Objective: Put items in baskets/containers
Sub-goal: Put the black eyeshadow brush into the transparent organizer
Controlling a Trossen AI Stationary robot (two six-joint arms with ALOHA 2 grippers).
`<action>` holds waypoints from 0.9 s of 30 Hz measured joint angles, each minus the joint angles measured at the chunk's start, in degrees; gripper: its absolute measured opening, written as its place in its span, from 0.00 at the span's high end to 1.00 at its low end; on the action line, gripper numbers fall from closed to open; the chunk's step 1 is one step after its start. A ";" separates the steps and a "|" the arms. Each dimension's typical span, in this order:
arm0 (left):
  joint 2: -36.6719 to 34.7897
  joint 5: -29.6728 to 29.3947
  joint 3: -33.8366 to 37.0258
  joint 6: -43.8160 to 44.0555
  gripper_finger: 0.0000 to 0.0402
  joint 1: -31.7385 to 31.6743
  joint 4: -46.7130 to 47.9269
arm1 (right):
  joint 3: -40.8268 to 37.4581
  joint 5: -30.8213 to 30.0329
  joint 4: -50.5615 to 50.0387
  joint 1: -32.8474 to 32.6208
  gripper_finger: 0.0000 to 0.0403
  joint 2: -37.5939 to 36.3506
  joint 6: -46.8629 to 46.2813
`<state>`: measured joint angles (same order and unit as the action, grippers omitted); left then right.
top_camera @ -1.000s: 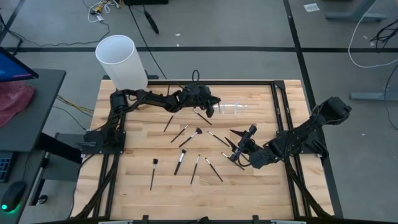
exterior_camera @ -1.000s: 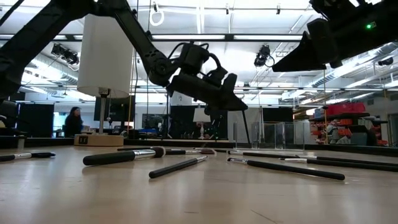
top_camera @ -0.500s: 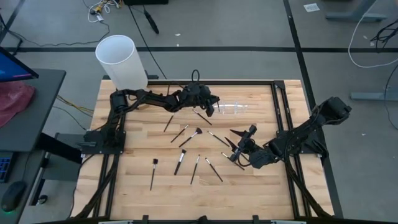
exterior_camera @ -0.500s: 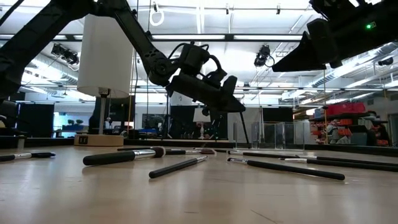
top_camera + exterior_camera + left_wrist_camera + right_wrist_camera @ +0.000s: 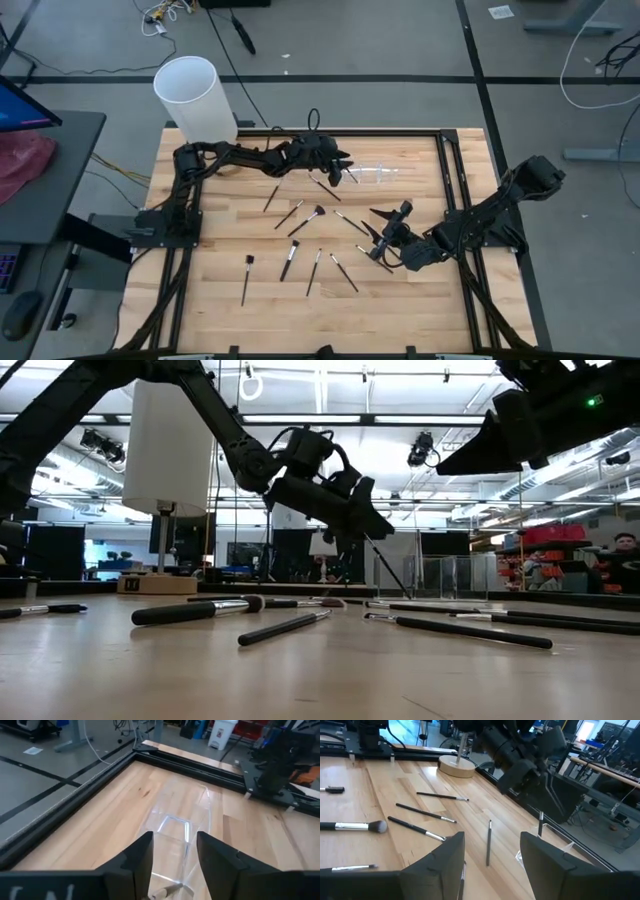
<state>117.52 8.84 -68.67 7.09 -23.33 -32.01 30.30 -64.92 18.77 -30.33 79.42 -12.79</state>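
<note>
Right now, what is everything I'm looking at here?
Brushes: about ten, dark handles, lying spread over the middle of the table.
Slanted brush: one, dark, leaning at the holder below the left gripper.
Holder: one, clear plastic, far side of the table, near its middle.
Cylinder: one, white, tall, on a round wooden base at the table's far left corner.
Table: one, pale wood with a black frame.
Person: one, in the room beyond the table.
Left gripper: dark, open, just above the holder.
Right gripper: dark, open and empty, over the table's right middle.
</note>
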 joint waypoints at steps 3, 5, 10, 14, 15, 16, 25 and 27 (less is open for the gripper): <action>-2.97 -1.18 -0.02 -3.39 0.61 -0.28 4.05 | 0.00 0.00 0.04 -0.04 0.51 0.00 0.15; -5.42 -2.25 -0.02 -4.90 0.61 -0.28 7.58 | 0.00 0.00 0.04 -0.04 0.51 -0.18 0.23; -12.75 -3.45 -0.02 -9.51 0.64 0.35 18.33 | 0.00 -0.04 0.15 -0.28 0.51 -2.05 0.22; -18.81 -4.48 0.00 -12.96 0.66 2.55 31.60 | 0.02 1.67 0.05 -1.40 0.51 -4.13 -0.18; -20.05 -5.14 0.20 -13.71 0.67 3.44 34.71 | 0.02 3.21 -0.11 -1.61 0.51 -4.58 -0.25; -21.18 -5.79 0.61 -14.07 0.68 4.37 36.53 | 0.03 5.16 -0.08 -1.65 0.51 -4.88 -0.48; -30.44 -8.12 16.05 -12.77 0.75 13.67 34.77 | 0.04 17.57 -6.14 -0.09 0.51 -2.32 -13.18; -32.47 -9.67 20.70 -10.55 0.76 15.35 31.43 | 0.05 18.13 -6.87 0.72 0.51 -0.96 -15.23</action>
<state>85.05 -0.83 -47.97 -3.46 -7.98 -0.58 30.36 -46.79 11.90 -29.61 78.46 -28.02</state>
